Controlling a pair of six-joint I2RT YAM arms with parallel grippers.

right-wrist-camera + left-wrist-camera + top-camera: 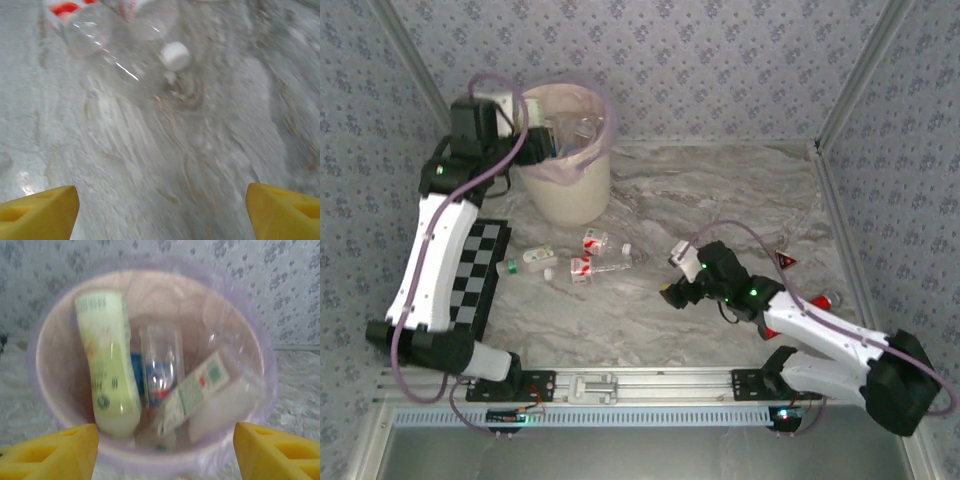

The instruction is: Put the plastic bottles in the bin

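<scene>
Though hazy inside, looks partly done: pale green bottle point(107, 370) and perhaps three more in bin point(32, 350) beneath wide, empty jaws of left gripper point(165, 455); white-capped clear bottle point(125, 55) ungrasped just ahead of wide jaws of right gripper point(162, 210).

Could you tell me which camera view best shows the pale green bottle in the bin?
Left wrist: it looks straight into the bin, the pale green bottle leaning at left. Top external gives indistinct glints there; right wrist faces the table.
</scene>
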